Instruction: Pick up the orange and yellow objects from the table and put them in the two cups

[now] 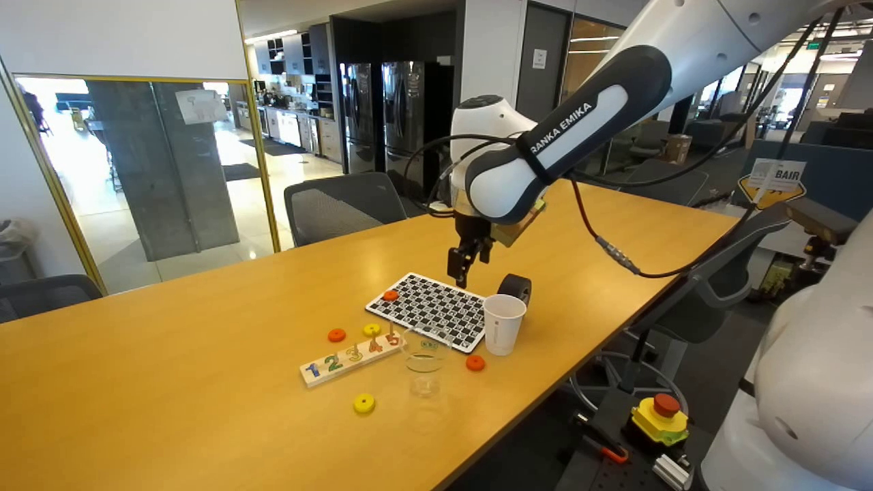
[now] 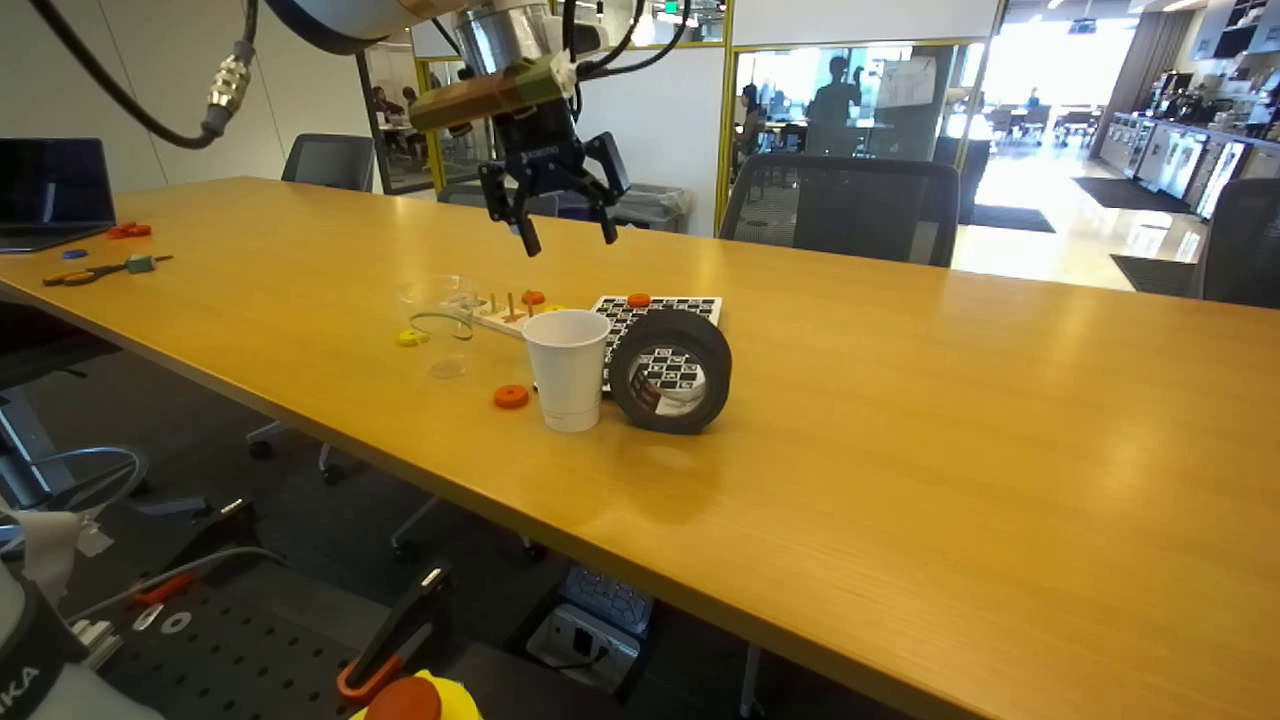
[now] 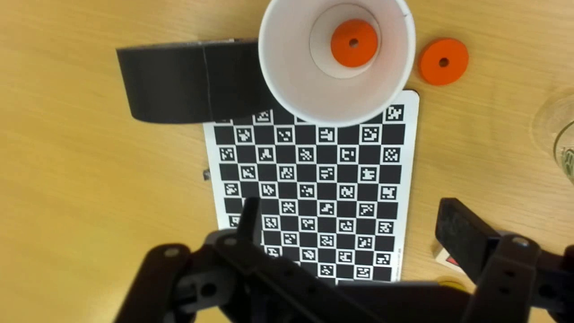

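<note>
My gripper hangs above the checkered board with its jaws wide apart and nothing between the fingertips. Below it stands the white cup, upright on the wooden table. Inside that cup lies an orange piece, seen in the wrist view. A second orange piece rests beside it on the table. Further orange pieces lie on the board and near the numbered strip. Two yellow pieces show: one yellow piece behind the strip, another yellow piece in front. The clear cup stands beyond the strip's end.
The checkered board lies partly under the white cup's rim in the wrist view. A black tape roll stands on edge beside the cup. The pegged number strip lies near the clear cup. A laptop sits farther along the table.
</note>
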Motion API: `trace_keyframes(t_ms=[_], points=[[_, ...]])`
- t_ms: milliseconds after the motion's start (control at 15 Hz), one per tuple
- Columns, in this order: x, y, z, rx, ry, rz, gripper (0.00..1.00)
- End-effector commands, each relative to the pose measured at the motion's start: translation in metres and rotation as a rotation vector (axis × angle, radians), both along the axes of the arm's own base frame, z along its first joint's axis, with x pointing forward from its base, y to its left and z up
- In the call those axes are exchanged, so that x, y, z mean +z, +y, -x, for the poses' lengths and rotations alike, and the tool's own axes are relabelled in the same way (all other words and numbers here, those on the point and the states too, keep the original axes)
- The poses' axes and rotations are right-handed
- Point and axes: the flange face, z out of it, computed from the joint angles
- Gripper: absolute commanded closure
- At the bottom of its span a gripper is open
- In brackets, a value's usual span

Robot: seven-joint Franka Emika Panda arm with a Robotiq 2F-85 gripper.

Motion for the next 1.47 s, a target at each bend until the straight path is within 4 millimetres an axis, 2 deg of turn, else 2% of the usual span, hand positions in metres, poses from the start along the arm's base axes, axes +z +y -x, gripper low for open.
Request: trace_keyframes(t_ms=[0, 400, 667, 867, 1400], points=[[-0.012, 0.022, -0.004, 0.191, -0.038, -0.021, 0.0], [-0.052, 0.062, 0.012, 0.508, -0.024, -0.057, 0.0], [-0.076, 0.071, 0.028, 0.718, 0.01, -0.076, 0.0], [-0.082, 0.059, 0.032, 0.788, 0.038, -0.1, 0.0], [-0.099, 0.033, 0.026, 0.862, 0.095, -0.069, 0.0]])
